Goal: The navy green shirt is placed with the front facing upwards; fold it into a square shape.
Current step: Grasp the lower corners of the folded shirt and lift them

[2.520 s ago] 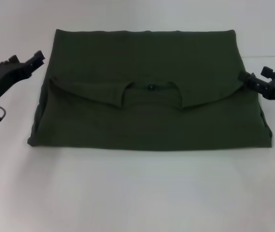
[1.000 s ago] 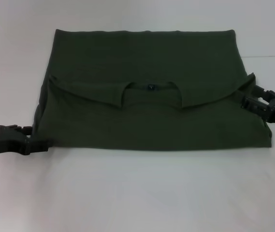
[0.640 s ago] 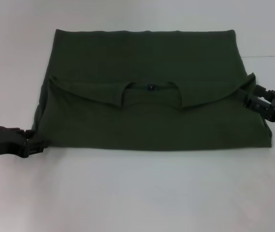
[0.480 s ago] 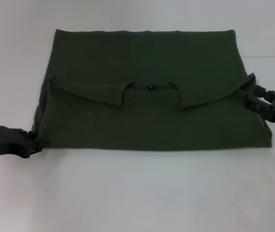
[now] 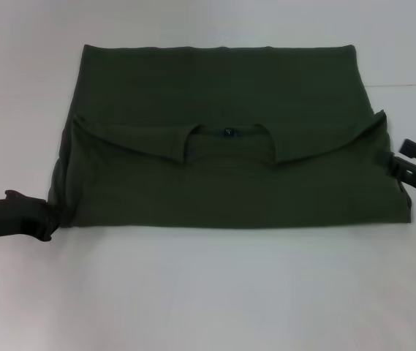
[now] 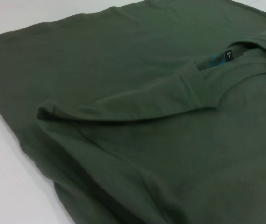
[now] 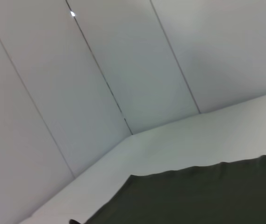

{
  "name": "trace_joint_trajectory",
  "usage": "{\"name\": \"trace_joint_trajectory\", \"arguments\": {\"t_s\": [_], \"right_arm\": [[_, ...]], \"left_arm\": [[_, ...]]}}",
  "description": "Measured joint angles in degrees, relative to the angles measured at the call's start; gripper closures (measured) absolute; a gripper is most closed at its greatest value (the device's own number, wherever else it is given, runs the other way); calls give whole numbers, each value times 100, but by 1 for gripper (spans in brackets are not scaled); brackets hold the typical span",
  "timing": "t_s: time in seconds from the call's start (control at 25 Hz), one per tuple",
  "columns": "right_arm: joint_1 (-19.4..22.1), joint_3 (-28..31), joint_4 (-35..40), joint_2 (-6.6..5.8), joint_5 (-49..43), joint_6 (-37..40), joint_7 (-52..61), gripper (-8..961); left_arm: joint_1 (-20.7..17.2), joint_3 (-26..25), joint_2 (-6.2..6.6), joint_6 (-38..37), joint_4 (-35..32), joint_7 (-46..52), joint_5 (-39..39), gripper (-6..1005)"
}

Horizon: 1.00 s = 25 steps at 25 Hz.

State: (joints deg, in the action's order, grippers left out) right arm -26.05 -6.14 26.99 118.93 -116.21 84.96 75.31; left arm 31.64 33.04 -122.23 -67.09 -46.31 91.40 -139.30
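- We found the navy green shirt (image 5: 226, 139) lying flat on the white table (image 5: 215, 292), folded once so that it made a wide rectangle with its plain green back outward.
- The collar end had been turned down toward the robot; the neckline opening sat in the middle of the cloth, and the small neck label (image 5: 228, 131) showed inside it.
- The two shoulder edges sloped away from the neckline toward either side of the shirt.
- The left gripper (image 5: 47, 217) lay low on the table at the shirt's near left corner, touching the cloth edge; its fingers were nearly together.
- The right gripper (image 5: 414, 167) stood just beside the shirt's right edge, a little below the turned-up shoulder tip, apart from the cloth, and its fingers appeared spread.
- In the left wrist view the shirt (image 6: 147, 126) filled nearly the whole picture, with the folded shoulder edge crossing it and the label (image 6: 219, 59) by the collar.
- The right wrist view showed only a dark strip of the shirt (image 7: 203, 196), the pale table (image 7: 179, 144) and panelled walls (image 7: 53, 70) behind it.
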Motion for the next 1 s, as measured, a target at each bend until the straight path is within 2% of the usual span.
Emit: {"name": "trace_joint_trajectory", "arguments": {"t_s": [0.08, 0.2, 0.48, 0.64, 1.0], "right_arm": [[103, -1, 162, 15, -17, 2, 16, 23], [282, -7, 348, 36, -52, -84, 28, 22], [596, -50, 358, 4, -162, -675, 38, 22], [523, -54, 303, 48, -451, -928, 38, 22], [280, -65, 60, 56, -595, -1166, -21, 36]], "left_arm": [[-1, -23, 2, 4, -5, 0, 9, 972], [-1, -39, 3, 9, -35, 0, 17, 972], [-24, -20, -11, 14, -94, 2, 18, 972], [-13, -18, -12, 21, -97, 10, 17, 972], [-9, 0, -20, 33, -98, 5, 17, 972]]}}
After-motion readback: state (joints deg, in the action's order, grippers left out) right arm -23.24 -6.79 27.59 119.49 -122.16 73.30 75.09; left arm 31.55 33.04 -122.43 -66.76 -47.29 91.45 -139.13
